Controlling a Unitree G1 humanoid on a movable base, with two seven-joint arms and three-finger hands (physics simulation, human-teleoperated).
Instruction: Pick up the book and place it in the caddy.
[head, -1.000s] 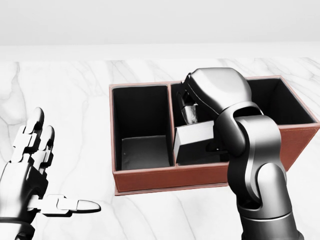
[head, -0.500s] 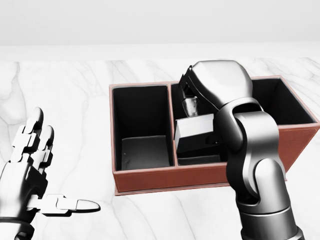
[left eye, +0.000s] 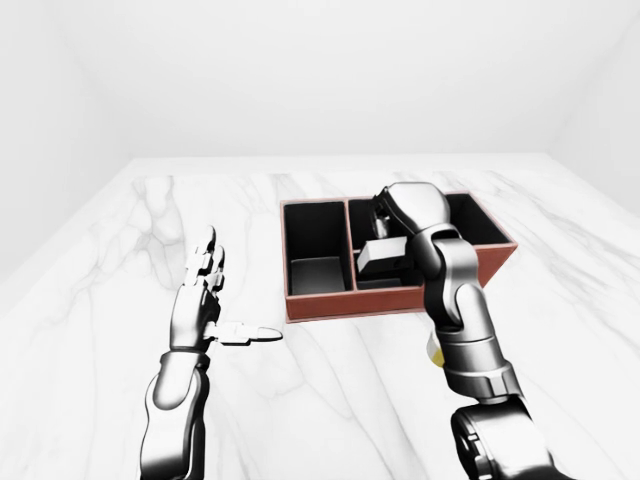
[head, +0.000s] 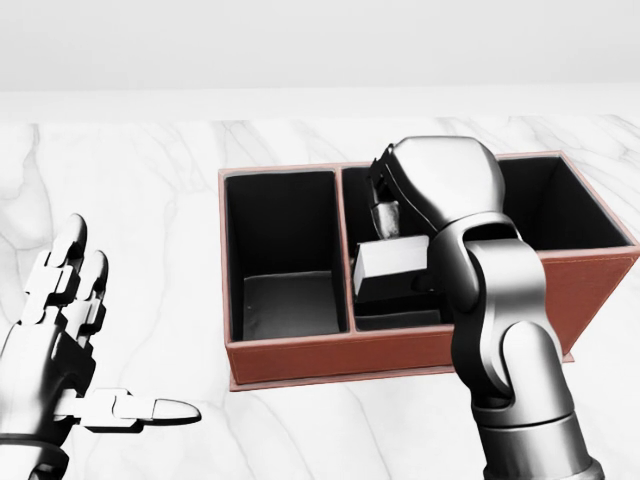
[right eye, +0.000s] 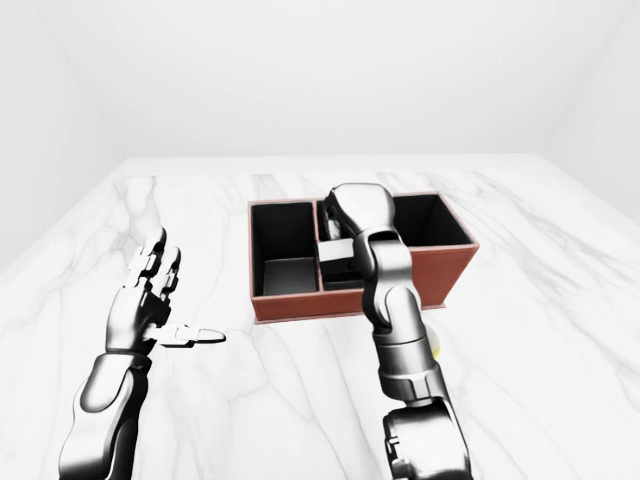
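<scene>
The red-brown caddy (head: 330, 352) stands on the marble table with several dark compartments. The grey book (head: 390, 260) hangs tilted inside the middle compartment, near the left divider. My right hand (head: 388, 222) reaches down into that compartment from above, and its fingers close on the book's top edge. The back of the hand hides most of the fingers. My left hand (head: 115, 330) is open and empty, with fingers spread and thumb pointing right. It hovers over the table to the left of the caddy.
The caddy's left compartment (head: 290, 300) holds nothing. A small yellow thing (left eye: 433, 350) shows partly behind my right forearm in the left-eye view. The white marble table (left eye: 150, 230) spreads wide on all sides.
My right hand rose a little with the book and shifted slightly right inside the middle compartment. The left hand has not moved.
</scene>
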